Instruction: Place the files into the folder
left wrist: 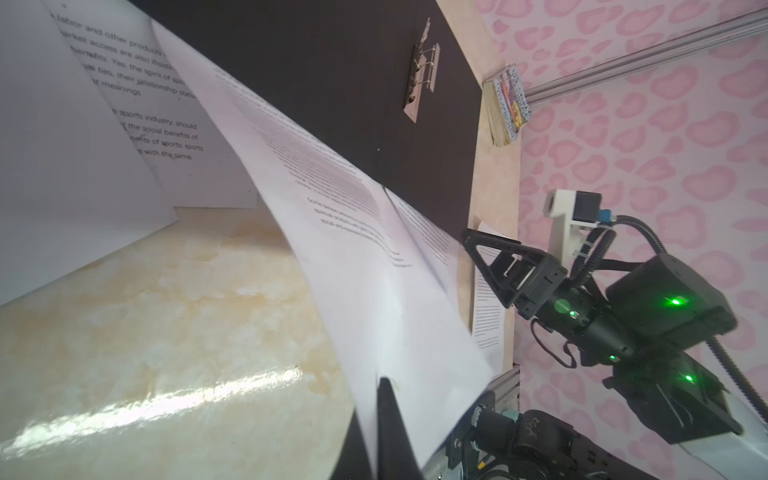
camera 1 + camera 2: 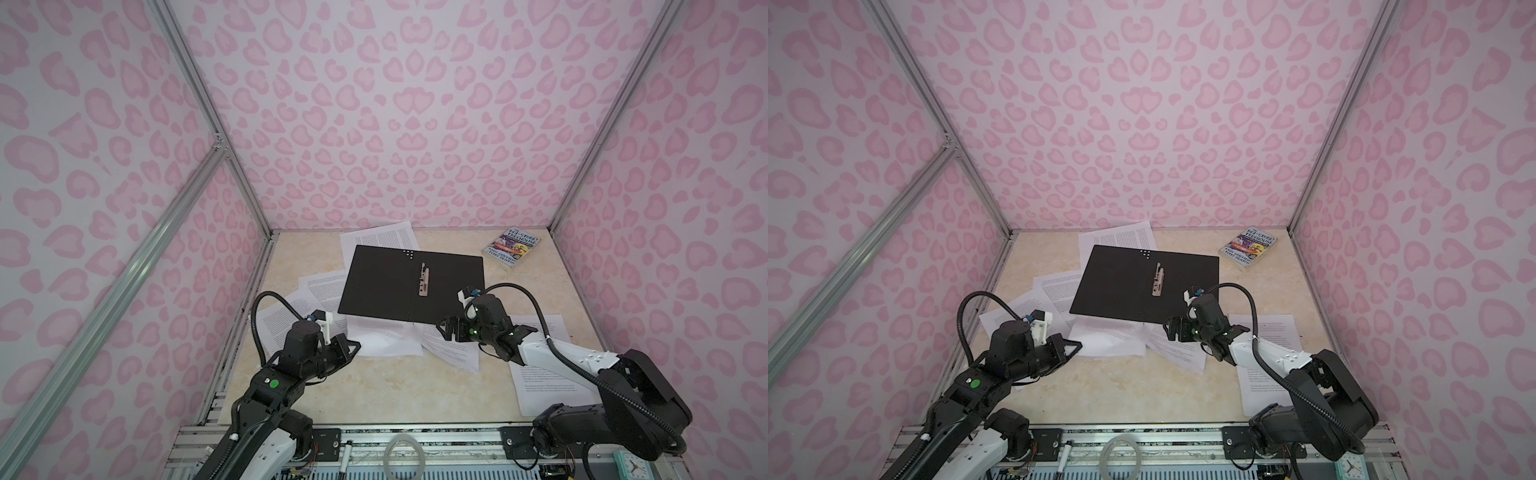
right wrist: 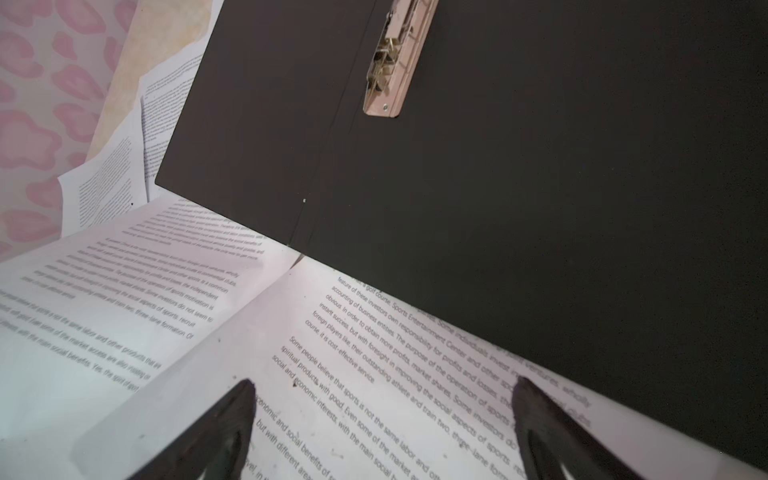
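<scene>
The folder (image 2: 382, 282) lies open in the middle of the table, black inside up, with its metal clip (image 2: 423, 280) on the spine; it shows in both top views (image 2: 1113, 286). Several files lie scattered around and partly under it, at the back (image 2: 374, 237), left (image 2: 278, 320), front (image 2: 386, 340) and right (image 2: 540, 374). My left gripper (image 1: 382, 386) is shut on the near edge of the front sheet (image 1: 374, 270), which bows upward. Hovering over another printed sheet (image 3: 374, 374) by the folder's front edge (image 3: 540, 208), my right gripper (image 3: 382, 382) is open and holds nothing.
A small colourful paperback book (image 2: 512, 248) lies at the back right corner. Pink patterned walls enclose the table on three sides. Along the front rail sit a tape roll (image 2: 405, 455) and a small clock (image 2: 631, 465).
</scene>
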You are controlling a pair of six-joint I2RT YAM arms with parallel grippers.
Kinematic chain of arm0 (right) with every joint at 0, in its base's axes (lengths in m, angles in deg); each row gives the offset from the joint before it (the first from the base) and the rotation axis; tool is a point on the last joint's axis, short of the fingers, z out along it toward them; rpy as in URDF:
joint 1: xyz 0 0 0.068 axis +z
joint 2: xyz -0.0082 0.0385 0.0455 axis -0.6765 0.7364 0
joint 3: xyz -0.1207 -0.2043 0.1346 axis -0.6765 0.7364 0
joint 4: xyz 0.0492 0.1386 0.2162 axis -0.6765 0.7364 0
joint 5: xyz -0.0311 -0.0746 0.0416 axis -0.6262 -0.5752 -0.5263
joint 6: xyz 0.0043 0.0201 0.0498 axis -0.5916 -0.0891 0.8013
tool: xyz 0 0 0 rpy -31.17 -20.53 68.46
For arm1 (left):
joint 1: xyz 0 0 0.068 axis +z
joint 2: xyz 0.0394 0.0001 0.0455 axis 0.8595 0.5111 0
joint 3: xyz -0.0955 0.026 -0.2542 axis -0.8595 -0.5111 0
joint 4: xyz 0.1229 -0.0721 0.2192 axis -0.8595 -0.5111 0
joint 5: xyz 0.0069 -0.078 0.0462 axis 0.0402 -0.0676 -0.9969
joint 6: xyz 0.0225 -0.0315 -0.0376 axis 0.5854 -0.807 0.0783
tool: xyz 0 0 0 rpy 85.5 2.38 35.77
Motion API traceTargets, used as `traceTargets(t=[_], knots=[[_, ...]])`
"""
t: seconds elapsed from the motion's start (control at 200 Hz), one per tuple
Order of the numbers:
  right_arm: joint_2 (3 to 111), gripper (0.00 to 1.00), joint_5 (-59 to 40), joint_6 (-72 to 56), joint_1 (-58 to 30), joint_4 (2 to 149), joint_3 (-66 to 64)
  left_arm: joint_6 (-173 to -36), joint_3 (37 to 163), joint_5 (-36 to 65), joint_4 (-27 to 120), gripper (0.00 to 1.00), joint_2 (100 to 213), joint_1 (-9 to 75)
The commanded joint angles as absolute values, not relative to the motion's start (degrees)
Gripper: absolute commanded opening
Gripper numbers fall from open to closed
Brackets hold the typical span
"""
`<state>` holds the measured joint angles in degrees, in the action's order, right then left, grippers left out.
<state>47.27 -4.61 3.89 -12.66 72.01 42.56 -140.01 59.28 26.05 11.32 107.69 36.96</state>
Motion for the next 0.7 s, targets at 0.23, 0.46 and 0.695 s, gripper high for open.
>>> traceTargets(t=[0.23,0.46,0.695], knots=[[47.44,0.96,-4.76,4.27,-16.93,71.48,43.87,-140.04,78.87,25.14,-4.73,0.03,104.32,36.90],[44.15,0.99,-7.78,2.60,-19.19,73.13,44.52,-136.08,94.21,28.43,4.46,0.03,122.71,36.92],[36.65,0.99,-13.68,4.36,-19.56,72.83,46.68,-134.76,111.99,33.06,16.28,0.03,150.10,33.28]])
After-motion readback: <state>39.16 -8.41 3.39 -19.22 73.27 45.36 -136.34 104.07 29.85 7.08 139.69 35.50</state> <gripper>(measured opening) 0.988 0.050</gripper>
